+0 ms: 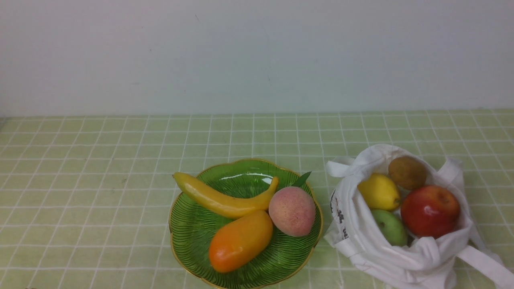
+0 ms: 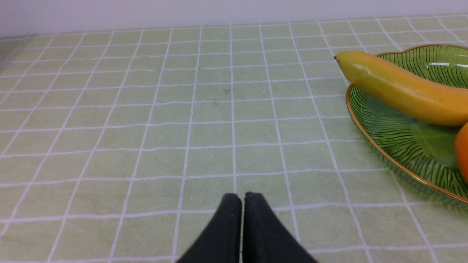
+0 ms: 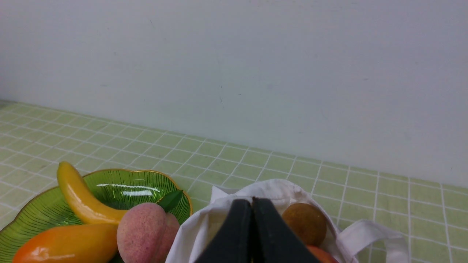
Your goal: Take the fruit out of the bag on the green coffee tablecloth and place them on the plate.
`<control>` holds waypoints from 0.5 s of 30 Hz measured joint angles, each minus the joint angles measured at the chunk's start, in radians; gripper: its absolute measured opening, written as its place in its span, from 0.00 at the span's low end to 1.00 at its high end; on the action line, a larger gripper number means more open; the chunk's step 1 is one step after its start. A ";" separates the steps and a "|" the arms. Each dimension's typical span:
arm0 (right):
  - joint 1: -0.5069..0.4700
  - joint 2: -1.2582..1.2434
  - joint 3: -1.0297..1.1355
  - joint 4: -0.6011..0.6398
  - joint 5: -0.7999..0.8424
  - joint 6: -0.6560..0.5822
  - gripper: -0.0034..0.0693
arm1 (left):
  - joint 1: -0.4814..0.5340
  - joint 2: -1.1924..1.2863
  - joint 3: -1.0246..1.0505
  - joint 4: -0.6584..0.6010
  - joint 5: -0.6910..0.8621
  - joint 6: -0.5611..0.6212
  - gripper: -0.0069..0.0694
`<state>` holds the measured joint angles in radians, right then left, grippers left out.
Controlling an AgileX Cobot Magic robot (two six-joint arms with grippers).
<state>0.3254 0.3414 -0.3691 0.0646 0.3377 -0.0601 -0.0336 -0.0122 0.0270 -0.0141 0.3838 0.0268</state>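
Jaws closed; green gridded tablecloth (image 1: 100, 168) meets pale wall (image 1: 257, 52).

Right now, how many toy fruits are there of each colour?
Yellow: 2, the banana and the lemon
Orange: 1, the mango
Pink: 1, the peach
Brown: 1, the kiwi
Red: 1, the apple
Green: 1, the small green fruit
Total: 7
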 joint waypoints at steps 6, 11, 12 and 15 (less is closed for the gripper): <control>-0.002 -0.028 0.025 -0.012 -0.001 0.000 0.03 | 0.000 0.000 0.000 0.000 0.000 0.000 0.08; -0.068 -0.136 0.159 -0.059 -0.006 0.000 0.03 | 0.000 0.000 0.000 0.000 0.000 0.000 0.08; -0.088 -0.156 0.187 -0.065 -0.006 0.000 0.03 | 0.000 0.000 0.000 0.000 0.000 0.000 0.08; -0.154 -0.222 0.275 -0.086 -0.002 0.000 0.03 | 0.000 0.000 0.000 0.000 0.000 0.000 0.08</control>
<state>0.1718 0.1197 -0.0946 -0.0218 0.3354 -0.0601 -0.0336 -0.0122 0.0270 -0.0141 0.3838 0.0268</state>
